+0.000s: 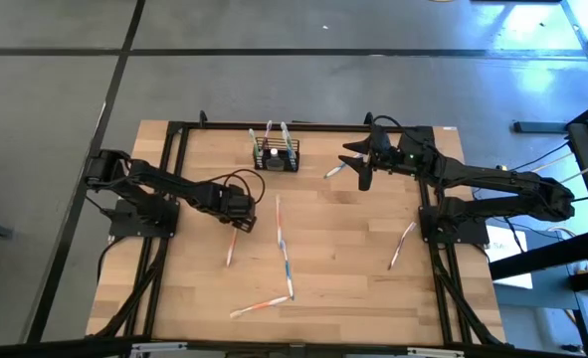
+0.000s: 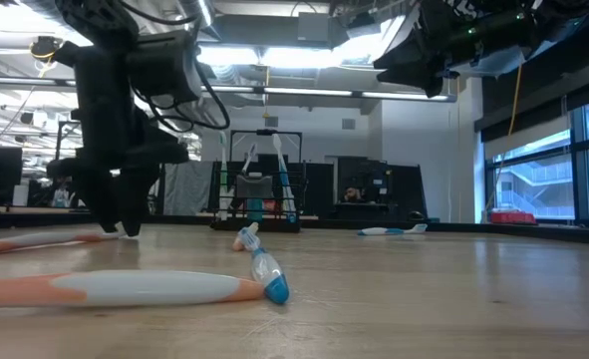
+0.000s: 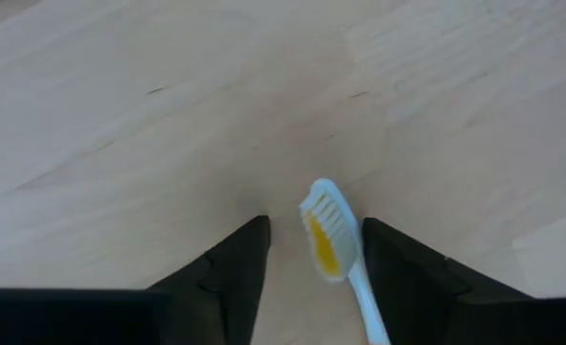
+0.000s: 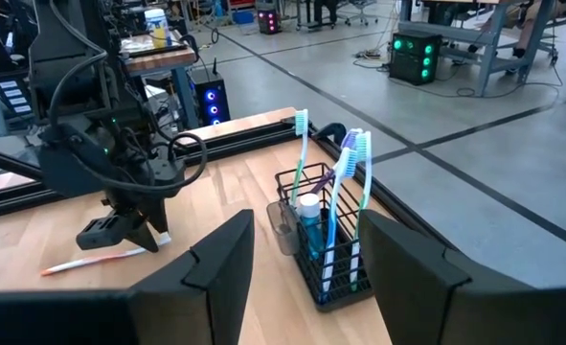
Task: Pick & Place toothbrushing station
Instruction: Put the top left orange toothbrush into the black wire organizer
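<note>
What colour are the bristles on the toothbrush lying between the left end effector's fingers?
The toothbrush has white bristles with a yellow-orange centre patch, clearest in the left wrist view.

Grey floor [image 1: 274,89], ceiling lights [image 2: 274,55], perhaps windows [image 2: 533,170].

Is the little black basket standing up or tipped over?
Standing up. The black wire basket sits flat on the wooden table, and the toothbrushes and small tube in it stand upright.
</note>
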### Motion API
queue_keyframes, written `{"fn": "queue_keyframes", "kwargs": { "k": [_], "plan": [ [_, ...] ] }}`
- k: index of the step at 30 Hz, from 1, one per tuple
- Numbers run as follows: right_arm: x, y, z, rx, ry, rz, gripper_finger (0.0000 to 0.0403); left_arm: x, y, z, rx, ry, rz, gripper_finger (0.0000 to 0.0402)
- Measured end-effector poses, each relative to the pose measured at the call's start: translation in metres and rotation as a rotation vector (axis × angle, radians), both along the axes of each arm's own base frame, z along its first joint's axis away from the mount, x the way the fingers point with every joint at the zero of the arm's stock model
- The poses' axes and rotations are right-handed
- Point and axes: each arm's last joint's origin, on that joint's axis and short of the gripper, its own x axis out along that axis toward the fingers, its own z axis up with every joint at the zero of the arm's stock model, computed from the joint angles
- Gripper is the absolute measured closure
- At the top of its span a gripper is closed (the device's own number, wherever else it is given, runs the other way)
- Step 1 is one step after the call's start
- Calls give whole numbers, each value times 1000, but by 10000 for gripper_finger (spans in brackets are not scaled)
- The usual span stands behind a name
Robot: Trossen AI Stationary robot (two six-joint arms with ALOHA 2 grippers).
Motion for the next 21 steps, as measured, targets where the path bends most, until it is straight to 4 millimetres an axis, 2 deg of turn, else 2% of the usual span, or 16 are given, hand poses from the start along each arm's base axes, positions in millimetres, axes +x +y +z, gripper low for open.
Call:
{"fn": "queue_keyframes", "kwargs": {
  "k": [13, 21],
  "plan": [
    [0, 0, 0, 16, -5, -3, 211, -3, -1, -1, 30, 32, -26, 342],
    [0, 0, 0, 16, -5, -3, 211, -2, -2, -1, 37, 36, -74, 366]
  ]
}}
